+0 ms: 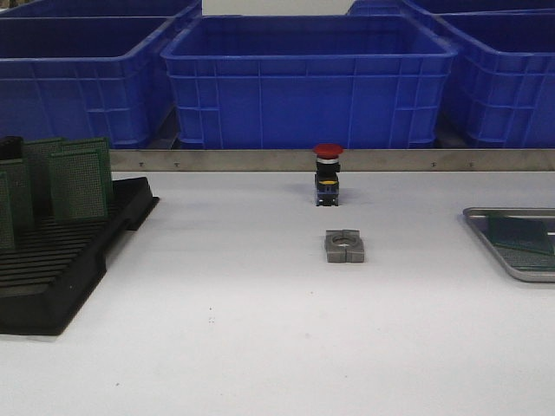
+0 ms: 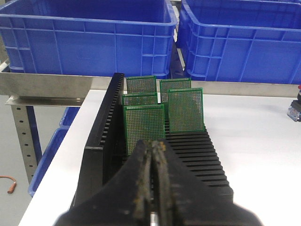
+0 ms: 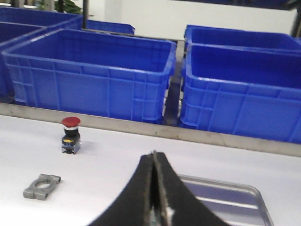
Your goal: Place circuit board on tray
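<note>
Several green circuit boards [image 1: 78, 182] stand upright in a black slotted rack [image 1: 52, 277] at the table's left. In the left wrist view my left gripper [image 2: 153, 144] is shut and empty, its tips just short of the nearest board [image 2: 144, 125] in the rack [image 2: 197, 155]. The silver tray [image 1: 538, 277] lies at the right edge of the table with green boards [image 1: 520, 232] lying flat in it. My right gripper [image 3: 154, 154] is shut and empty, hovering beside the tray [image 3: 235, 197]. Neither gripper shows in the front view.
A red push button [image 1: 327, 173] and a grey metal clamp [image 1: 344, 246] sit mid-table; both also show in the right wrist view, the button [image 3: 70, 134] beyond the clamp [image 3: 42, 186]. Blue plastic bins [image 1: 308, 82] stand behind a metal rail [image 1: 260, 159].
</note>
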